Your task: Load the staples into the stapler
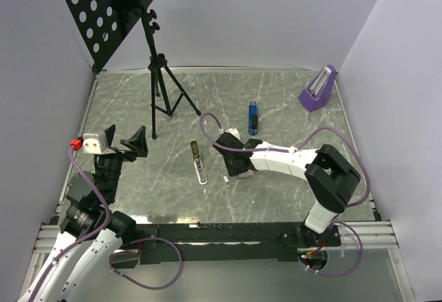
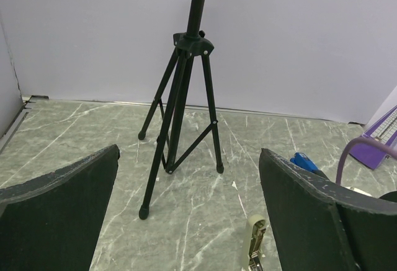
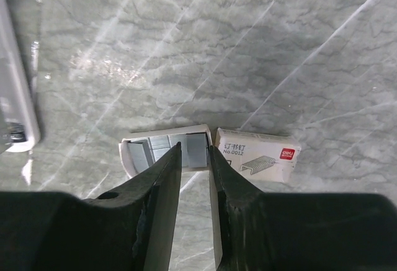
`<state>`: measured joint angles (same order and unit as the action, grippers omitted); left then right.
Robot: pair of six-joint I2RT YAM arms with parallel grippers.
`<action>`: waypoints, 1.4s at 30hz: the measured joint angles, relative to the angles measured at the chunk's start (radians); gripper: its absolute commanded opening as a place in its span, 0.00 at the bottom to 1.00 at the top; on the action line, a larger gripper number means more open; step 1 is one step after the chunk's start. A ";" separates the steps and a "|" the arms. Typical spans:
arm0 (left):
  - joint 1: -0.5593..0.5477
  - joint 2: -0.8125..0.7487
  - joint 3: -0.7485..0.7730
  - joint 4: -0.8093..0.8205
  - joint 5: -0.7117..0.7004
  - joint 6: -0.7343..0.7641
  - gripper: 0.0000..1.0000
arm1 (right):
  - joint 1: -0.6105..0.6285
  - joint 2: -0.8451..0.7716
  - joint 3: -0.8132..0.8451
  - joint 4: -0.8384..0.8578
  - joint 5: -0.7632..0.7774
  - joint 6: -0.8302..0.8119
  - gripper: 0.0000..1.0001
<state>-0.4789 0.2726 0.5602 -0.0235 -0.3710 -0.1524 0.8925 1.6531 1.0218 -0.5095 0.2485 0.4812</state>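
Table: grey marbled top, with white walls shutting in the left, far and right edges. The widest bare stretch is left of centre, between the left arm and the stapler.

Music stand: tripod feet planted far-left of centre, perforated desk overhanging the far-left corner. There is bare floor between its feet and the left arm.

Purple wedge-shaped object: upright at the far-right corner, well apart from both arms.

Stapler: lies opened out near the table's middle, with a clear strip on either side. It sits between the two grippers and touches neither.

Slim blue object: flat on the table, just beyond the right wrist.

Left gripper: raised near the left edge, fingers spread wide, nothing between them.

Right gripper: low over the staples, right of the stapler. Its fingers stand narrowly apart, tips on either side of a grey staple strip at the near rim of the staple tray. Pinch or no pinch: cannot tell.

Staple box: pale card with red print, flat on the table, just beside the tray's right end.
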 measured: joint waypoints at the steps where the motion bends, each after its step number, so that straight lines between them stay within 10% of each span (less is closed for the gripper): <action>1: 0.000 0.000 0.000 0.000 0.000 0.000 0.99 | 0.000 0.008 0.000 0.000 0.000 0.000 0.32; 42: 0.000 0.000 0.000 0.000 0.007 0.000 0.99 | 0.008 0.083 0.040 -0.019 -0.039 -0.025 0.13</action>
<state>-0.4789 0.2726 0.5602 -0.0235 -0.3637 -0.1524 0.9009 1.7363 1.0615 -0.5282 0.2100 0.4564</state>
